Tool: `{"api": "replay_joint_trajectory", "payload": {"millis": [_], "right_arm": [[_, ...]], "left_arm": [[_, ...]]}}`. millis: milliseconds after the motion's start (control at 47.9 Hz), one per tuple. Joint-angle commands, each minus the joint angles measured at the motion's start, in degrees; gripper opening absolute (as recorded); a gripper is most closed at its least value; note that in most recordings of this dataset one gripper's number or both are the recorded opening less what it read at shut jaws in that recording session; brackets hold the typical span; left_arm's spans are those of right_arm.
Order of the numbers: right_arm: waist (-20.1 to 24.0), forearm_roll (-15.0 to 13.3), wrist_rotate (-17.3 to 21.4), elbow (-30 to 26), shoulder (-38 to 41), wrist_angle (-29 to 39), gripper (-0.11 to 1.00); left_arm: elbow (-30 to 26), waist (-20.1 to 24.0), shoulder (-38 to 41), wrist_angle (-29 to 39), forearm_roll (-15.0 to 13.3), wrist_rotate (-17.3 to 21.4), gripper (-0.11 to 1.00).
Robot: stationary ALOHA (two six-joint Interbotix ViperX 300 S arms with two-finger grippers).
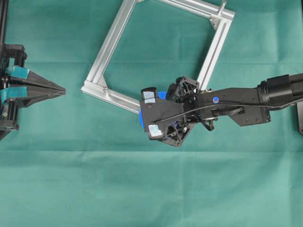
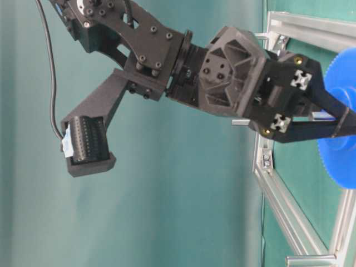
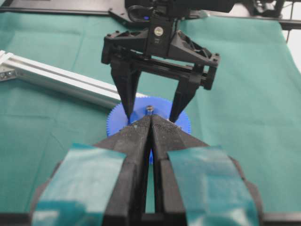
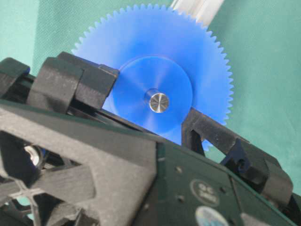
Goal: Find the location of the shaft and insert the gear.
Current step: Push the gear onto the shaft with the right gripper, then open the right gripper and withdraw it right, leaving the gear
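Right claw (image 3: 153, 110): fingers spread apart, 1 on each side of the gear's hub, tips down at the disc; in the rt wrist view both fingers stand just off the hub edge w/ blue showing between, so not clamped on it. Whether the tips touch the disc face: cannot tell.
Right arm: reaches in from the rt of the overhead view, wrist tilted down over the gear, black cable running along it.
Gear (image 4: 155, 89): blue toothed disc, sitting raised off the green cloth, under the right claw; hub raised, centre hole filled by a silvery pin.
Shaft (image 4: 159, 102): round metal end shows in the gear's centre hole, sticking up above the hub top; gear sits on it.
Frame (image 1: 110, 45): silver aluminium square, tilted on the worktop; its near bar runs under the gear, behind it in the left wrist view.
Left claw (image 3: 151, 123): fingers pressed together, nothing between them, pointing toward the gear; teal tape on both finger bases.
Left arm: at the far left edge of the overhead view, well apart from gear and frame.
Worktop (image 1: 142, 189): covered in green cloth.
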Motion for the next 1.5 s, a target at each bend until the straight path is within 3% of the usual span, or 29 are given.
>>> {"api": "replay_joint_trajectory", "payload": {"millis": [0,104,271,835,1106,1481], "right_arm": [[0.35,0.0,0.0,-0.88,-0.88,-0.18,0.75],[0.35,-0.62,-0.09,-0.97,-1.67,-0.26,0.91],[0.35,-1.85,-0.09,-1.05,-4.92,-0.35,0.87],[0.35,-9.58,-0.09,-0.97,-15.03,4.22,0.87],[0.35,-10.11,-0.09,0.62,-16.61,3.96,0.87],[0.35,-10.11,-0.09,7.91,-22.94,0.35,0.86]], "left_arm": [[-1.32,0.09,0.53,-0.18,-0.09,-0.09,0.01],[-1.32,0.09,0.53,0.0,-0.09,-0.09,0.01],[-1.32,0.09,0.53,0.09,-0.09,-0.09,0.01],[-1.32,0.09,0.53,0.35,-0.09,-0.09,0.01],[-1.32,0.09,0.53,0.35,-0.18,-0.09,0.01],[-1.32,0.0,0.53,0.35,-0.09,-0.09,0.01]]}}
